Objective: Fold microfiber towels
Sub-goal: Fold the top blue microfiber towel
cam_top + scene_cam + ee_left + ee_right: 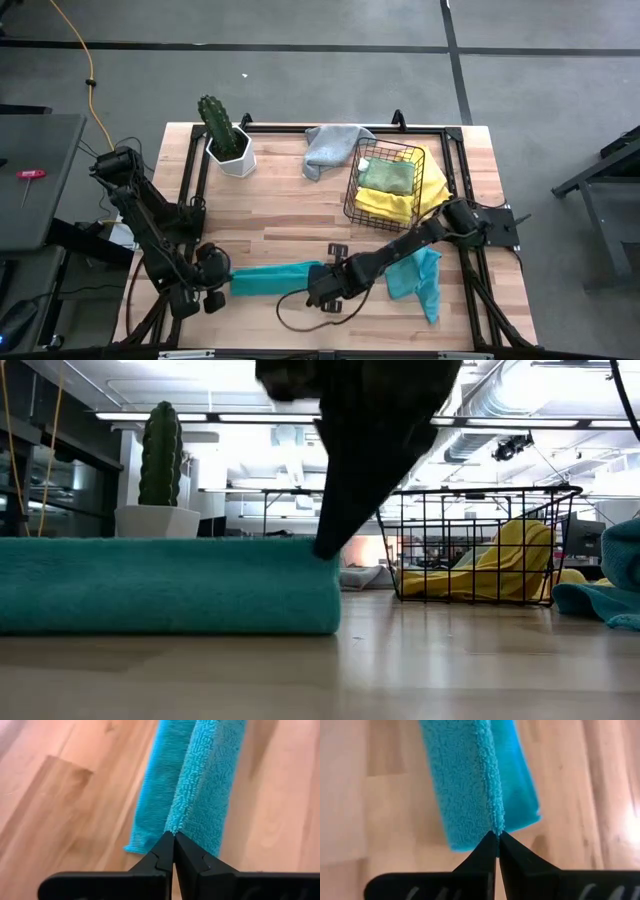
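Observation:
A teal towel [270, 278], folded into a long narrow strip, lies near the table's near edge between my two grippers; it also shows in the low view [170, 585]. My left gripper [224, 280] is shut on its left end. My right gripper [316, 288] is shut on its right end. A second teal towel [420, 275] lies crumpled at the near right. A grey towel [330, 148] lies at the far middle. A yellow towel [400, 200] and a light green towel [388, 176] lie in the basket. My left gripper pinches the raised top ridge of the strip at its left end [173, 826] between its two fingertips [162, 851]. The fingers lie along the strip. The cloth falls away on both sides of the ridge onto the table. My right gripper pinches the raised top ridge of the strip at its right end [496, 824] between its two fingertips [487, 847]. The fingers slant down from above [340, 510] and lie along the strip. The strip's lower part [200, 622] rests on the table.
A black wire basket [352, 190] stands at the far right. A cactus in a white pot [228, 145] stands at the far left. Bare wood [280, 225] lies between them and the strip. A black frame rail [300, 128] runs along the far edge.

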`<state>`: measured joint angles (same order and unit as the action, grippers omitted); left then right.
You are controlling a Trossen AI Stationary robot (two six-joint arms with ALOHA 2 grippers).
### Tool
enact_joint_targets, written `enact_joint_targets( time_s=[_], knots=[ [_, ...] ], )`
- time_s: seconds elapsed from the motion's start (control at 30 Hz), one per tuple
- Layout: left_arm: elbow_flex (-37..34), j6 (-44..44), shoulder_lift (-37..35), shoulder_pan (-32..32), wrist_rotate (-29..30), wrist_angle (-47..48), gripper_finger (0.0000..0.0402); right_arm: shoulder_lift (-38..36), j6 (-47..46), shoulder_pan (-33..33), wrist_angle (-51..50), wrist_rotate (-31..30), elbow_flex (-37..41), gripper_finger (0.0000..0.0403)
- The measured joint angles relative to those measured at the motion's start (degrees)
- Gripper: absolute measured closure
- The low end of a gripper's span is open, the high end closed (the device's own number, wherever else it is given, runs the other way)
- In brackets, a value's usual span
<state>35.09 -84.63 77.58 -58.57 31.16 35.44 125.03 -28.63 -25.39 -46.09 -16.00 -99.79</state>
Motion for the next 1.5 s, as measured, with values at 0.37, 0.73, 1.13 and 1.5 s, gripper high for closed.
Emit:
enact_joint_targets(
  time_s=[0.37, 0.73, 1.13, 1.5],
  knots=[
    [0.0, -3.7, 1.2, 0.0, -0.8, 0.0, 0.0398, 0.0, -1.0, 1.5, 2.8, -0.1, 2.6, 0.0402],
    [0.0, -0.2, 1.7, 0.0, -1.8, -0.4, 0.0346, 0.0, 0.5, 2.2, 3.4, -1.3, 2.6, 0.0369],
    [0.0, 6.0, -5.9, -1.2, -3.3, 1.0, 0.0251, 0.0, 1.4, 2.0, -5.5, -7.6, -2.1, 0.0212],
    [0.0, 7.5, -8.3, -11.1, 12.2, -3.4, 0.0238, -0.9, -24.0, -3.3, -12.5, -4.5, 3.7, 0.0202]
  ],
)
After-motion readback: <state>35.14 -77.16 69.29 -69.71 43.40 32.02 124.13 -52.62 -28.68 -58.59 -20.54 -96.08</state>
